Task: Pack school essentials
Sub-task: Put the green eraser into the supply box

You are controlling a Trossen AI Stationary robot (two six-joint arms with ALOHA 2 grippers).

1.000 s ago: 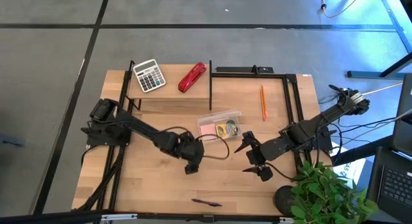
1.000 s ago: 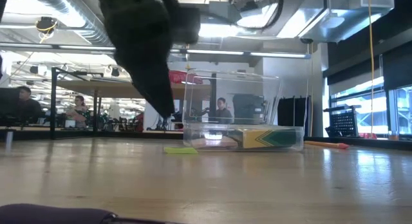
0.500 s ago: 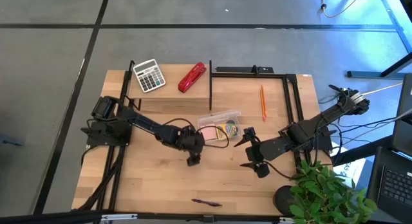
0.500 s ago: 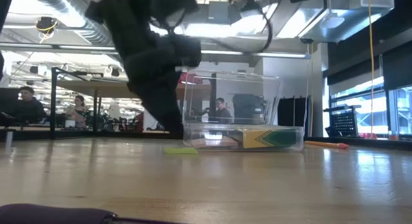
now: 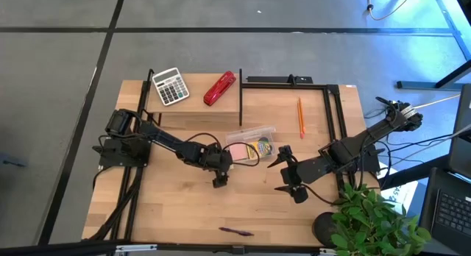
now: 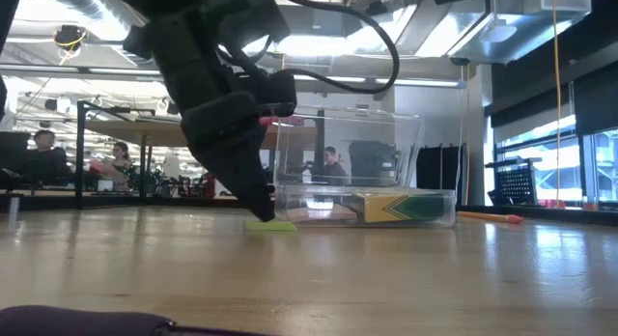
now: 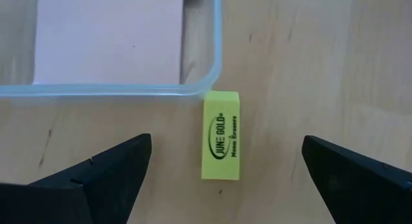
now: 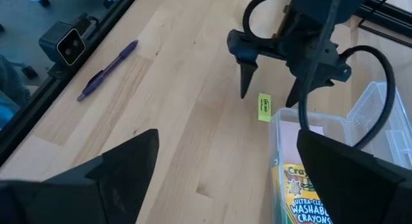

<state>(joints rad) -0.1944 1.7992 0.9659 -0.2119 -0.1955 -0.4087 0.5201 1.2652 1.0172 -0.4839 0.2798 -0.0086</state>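
A tiny yellow block [image 7: 221, 135] lies flat on the wood against the near corner of the clear plastic box [image 5: 250, 142]; it also shows in the right wrist view [image 8: 264, 107] and the low view [image 6: 272, 225]. My left gripper [image 7: 225, 147] hangs open just above it, pointing down, one finger on each side, touching nothing. Inside the box lie the pink sticky-note pad [image 7: 109, 37] and the yellow-green crayon box [image 8: 306, 192]. My right gripper [image 5: 276, 179] waits open to the right of the box. Two orange pencils [image 5: 300, 116] and the dark purple pen [image 5: 235, 231] lie on the table.
A grey-white calculator [image 5: 170, 87] and a red stapler [image 5: 219, 88] sit on the raised shelf at the far left. A black frame [image 5: 291, 81] runs along the far right part of the table. A potted plant [image 5: 372, 219] stands at the near right corner.
My left gripper has moved toward the far edge, up to the box's near corner, and has come down until its open fingers stand on either side of the yellow block. My right gripper has shifted a little toward the far edge. The block has stayed in place.
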